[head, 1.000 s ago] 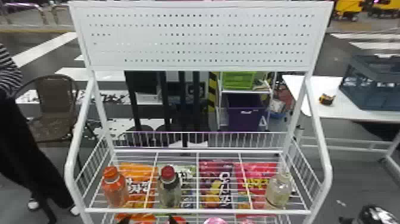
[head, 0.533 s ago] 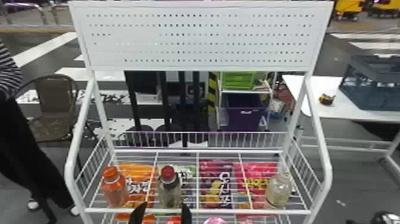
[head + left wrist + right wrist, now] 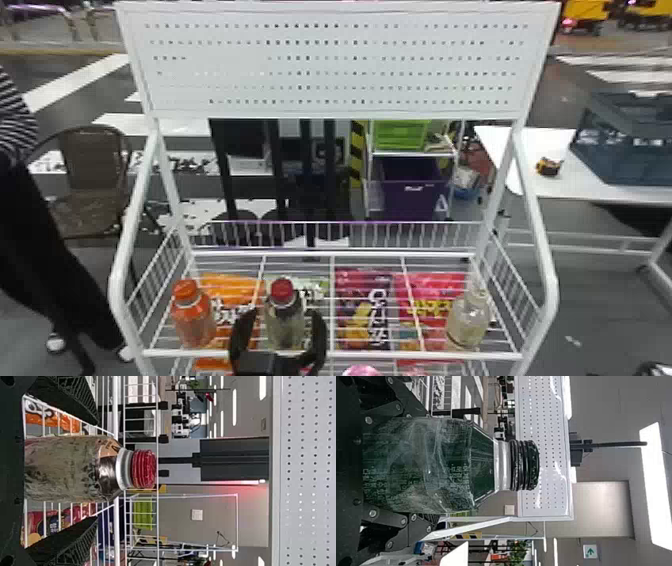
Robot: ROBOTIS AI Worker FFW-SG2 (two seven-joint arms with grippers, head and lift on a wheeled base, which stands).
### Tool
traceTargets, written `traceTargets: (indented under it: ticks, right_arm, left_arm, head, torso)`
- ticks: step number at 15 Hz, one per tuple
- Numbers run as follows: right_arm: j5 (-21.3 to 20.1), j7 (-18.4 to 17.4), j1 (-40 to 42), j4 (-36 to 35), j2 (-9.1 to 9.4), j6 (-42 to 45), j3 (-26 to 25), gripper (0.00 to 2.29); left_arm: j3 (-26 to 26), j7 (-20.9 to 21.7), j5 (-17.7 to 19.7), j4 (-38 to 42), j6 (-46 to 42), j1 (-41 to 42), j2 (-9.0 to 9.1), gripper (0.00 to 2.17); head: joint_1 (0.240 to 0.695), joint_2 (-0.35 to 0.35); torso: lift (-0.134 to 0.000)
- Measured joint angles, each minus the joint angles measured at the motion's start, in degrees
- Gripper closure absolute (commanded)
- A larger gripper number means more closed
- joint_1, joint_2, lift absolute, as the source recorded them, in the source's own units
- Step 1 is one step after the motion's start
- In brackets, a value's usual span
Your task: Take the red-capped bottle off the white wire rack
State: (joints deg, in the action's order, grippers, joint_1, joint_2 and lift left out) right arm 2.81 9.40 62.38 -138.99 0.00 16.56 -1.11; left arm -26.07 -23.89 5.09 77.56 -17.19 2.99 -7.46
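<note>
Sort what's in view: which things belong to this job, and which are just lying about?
Part of the job:
- red-capped bottle
- white wire rack
- left gripper, open around the bottle

Just about:
- orange-capped bottle
- snack bags
- chair
- crate
- dark-capped bottle in the right gripper

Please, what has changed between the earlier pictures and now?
The left gripper has moved forward to the red-capped bottle; its open fingers now stand on both sides, not gripping it. A black object at lower right sank lower. The bottle, the orange bottle and the rack stayed.
</note>
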Motion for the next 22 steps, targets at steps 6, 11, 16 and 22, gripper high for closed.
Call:
traceTargets:
  ticks: [6,11,16,22]
  right_arm:
    - [0.03,0.01,-0.62,0.2,-0.31,-1.09,-0.3,1.19]
    - [1.19,0.09,-1.96,0.76,-0.52,-2.96,-1.3,1.19]
    - [1.15,0.09,-3.64,0.92,-0.53,-5.86,-1.16,1.19]
    - [1.14,0.09,-4.55,1.33,-0.44,-6.76,-0.92,1.19]
  left_arm:
    - [-0.01,2.47,1.36,-5.7,2.47,-5.4,0.72,1.68]
    - [-0.02,2.57,2.5,1.37,7.68,-2.57,0.24,2.03]
    - [1.35,1.35,2.25,25.77,23.18,6.55,-3.25,2.03]
    - [8.64,0.94,-0.31,50.0,33.36,21.51,-7.04,2.03]
  head:
    - [0.499,0.0]
    - [0.499,0.0]
    - [0.499,0.0]
    - [0.499,0.0]
  torso:
    - [0.0]
    - [0.0]
    - [0.0]
    - [0.0]
